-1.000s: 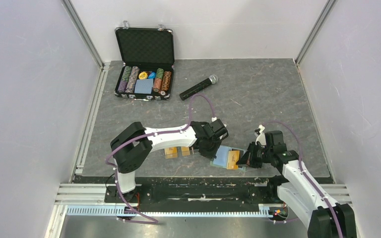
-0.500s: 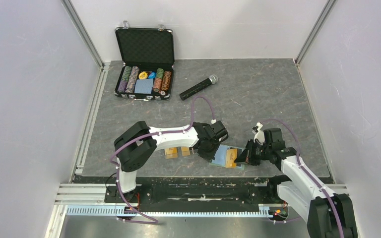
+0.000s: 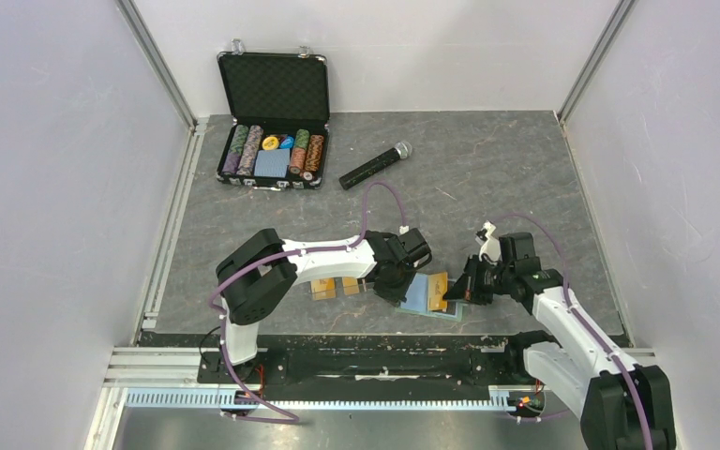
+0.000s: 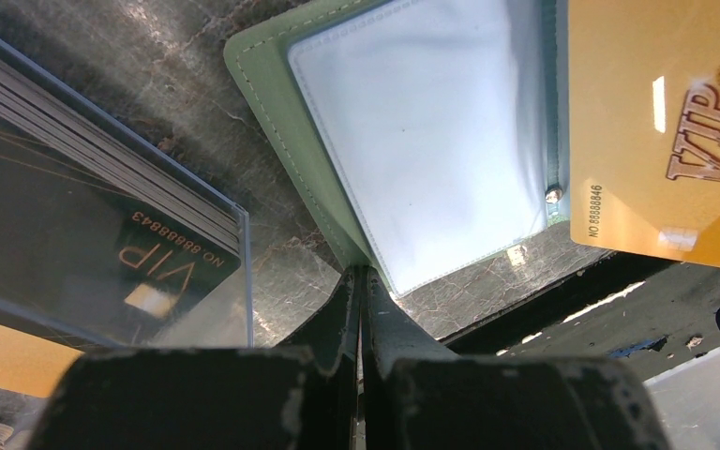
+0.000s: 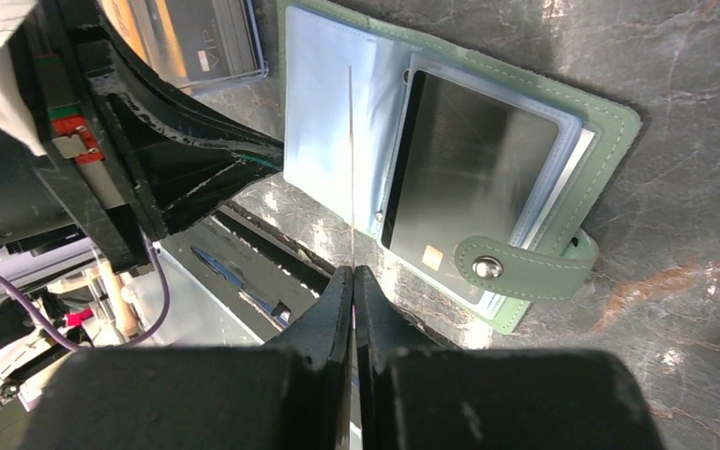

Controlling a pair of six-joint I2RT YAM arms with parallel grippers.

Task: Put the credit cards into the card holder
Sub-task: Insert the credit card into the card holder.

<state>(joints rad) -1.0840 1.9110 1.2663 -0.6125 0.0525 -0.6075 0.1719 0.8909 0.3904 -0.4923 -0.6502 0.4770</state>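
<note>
The sage-green card holder (image 3: 419, 296) lies open near the table's front edge, light blue inside up. My left gripper (image 3: 397, 283) is shut on its left edge; in the left wrist view the tips (image 4: 364, 274) meet at the green border of the card holder (image 4: 431, 141). My right gripper (image 3: 453, 293) is shut on a gold-tan credit card (image 3: 439, 287), held on edge over the open card holder. That card shows as a thin line (image 5: 350, 159) in the right wrist view and face-on (image 4: 656, 112) in the left wrist view. A black card (image 5: 469, 169) sits in a sleeve of the card holder (image 5: 609, 122).
A clear tray (image 4: 234, 244) holding a black VIP card (image 4: 103, 225) and orange cards (image 3: 336, 287) stands left of the holder. An open poker-chip case (image 3: 274, 131) and a microphone (image 3: 375, 165) lie at the back. The table's front edge (image 3: 384, 330) is close.
My right gripper has moved a little up and toward the back with the gold-tan card, which now stands more on edge over the holder. The left gripper has stayed at the holder's edge.
</note>
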